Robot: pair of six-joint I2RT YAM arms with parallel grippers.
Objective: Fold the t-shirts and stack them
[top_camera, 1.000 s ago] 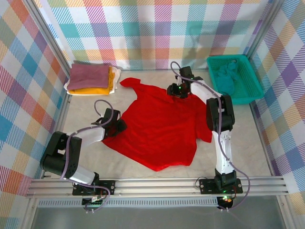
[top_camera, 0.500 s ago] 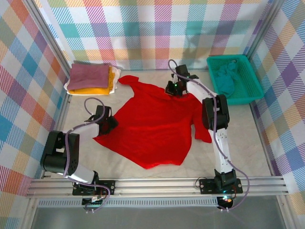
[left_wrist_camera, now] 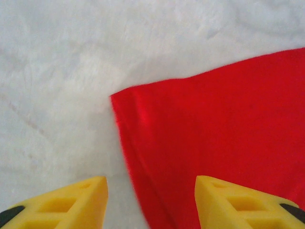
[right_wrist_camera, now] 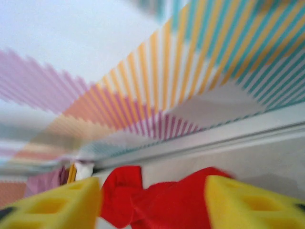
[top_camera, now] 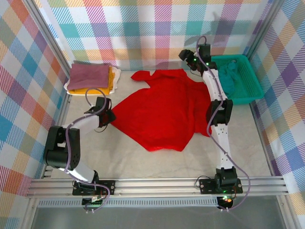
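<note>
The left gripper (left_wrist_camera: 150, 191) is held low over the table (top_camera: 119, 152), with its fingers apart and nothing clamped. One finger is over bare table and the other is over the red t-shirt (top_camera: 162, 112), so the shirt's side edge runs between them. It seems to be placed there so that this edge can be pinched next. Just ahead of this gripper, a corner of the shirt is seen lying flat.

The shirt is spread open and not yet folded. It reaches from the left gripper across to the right gripper (right_wrist_camera: 152, 188). That gripper is held high near the back wall, fingers apart, with nothing clamped. The bunched far end of the shirt lies just below and in front of it. It is likely held there so a new hold can be picked.

Beyond the left gripper, folded shirts (top_camera: 90, 78) are stacked, so the red one is probably meant to go on top. Beside the right gripper, a teal shirt (top_camera: 226, 76) lies in the basket (top_camera: 255, 78), likely waiting its turn.
</note>
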